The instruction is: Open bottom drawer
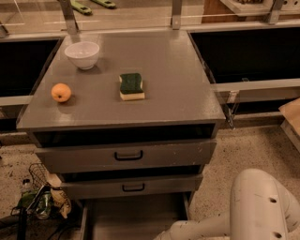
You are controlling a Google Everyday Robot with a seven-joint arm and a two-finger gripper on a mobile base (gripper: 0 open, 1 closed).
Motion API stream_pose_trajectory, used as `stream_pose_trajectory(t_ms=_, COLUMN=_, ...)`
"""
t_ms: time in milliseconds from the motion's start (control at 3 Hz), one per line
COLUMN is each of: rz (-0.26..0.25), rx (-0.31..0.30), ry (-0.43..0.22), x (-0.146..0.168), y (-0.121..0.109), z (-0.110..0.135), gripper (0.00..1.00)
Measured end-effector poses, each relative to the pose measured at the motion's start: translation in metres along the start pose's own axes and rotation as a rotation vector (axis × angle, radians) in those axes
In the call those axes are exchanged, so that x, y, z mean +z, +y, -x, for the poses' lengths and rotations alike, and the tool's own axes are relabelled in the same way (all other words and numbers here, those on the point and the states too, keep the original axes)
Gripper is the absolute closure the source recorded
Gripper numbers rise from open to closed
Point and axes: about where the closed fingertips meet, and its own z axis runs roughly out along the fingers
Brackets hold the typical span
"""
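Hand below frame, state untellable | bottom drawer (136, 218) open | countertop (168, 70): bowl (82, 54), orange (61, 92), sponge (131, 86) | speckled floor (243, 150)

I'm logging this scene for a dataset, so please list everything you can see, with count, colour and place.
cabinet: one, grey, centre
bowl: one, white, back left of the cabinet top
orange: one, orange, left side of the top
sponge: one, green over yellow, middle of the top
top drawer: one, grey, black handle
middle drawer: one, grey, black handle
bottom drawer: one, grey, pulled out at floor level, front out of frame
wire basket: one, dark, on the floor to the left
green items: two, far back
robot arm: one, white, lower right
gripper: not in view, below the picture's edge
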Motion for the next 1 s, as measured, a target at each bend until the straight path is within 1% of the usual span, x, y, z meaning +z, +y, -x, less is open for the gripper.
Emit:
stream_pose_trajectory(t_ms=333, rz=0.029, rx=0.000, ry=-0.007, x=-0.001, y=0.009, z=-0.001, gripper=1.00)
stream_pose_trajectory(t_ms=1000, rz=0.061, rx=-0.003, ry=-0.019, x=-0.002, y=0.021, z=-0.007, gripper=1.00)
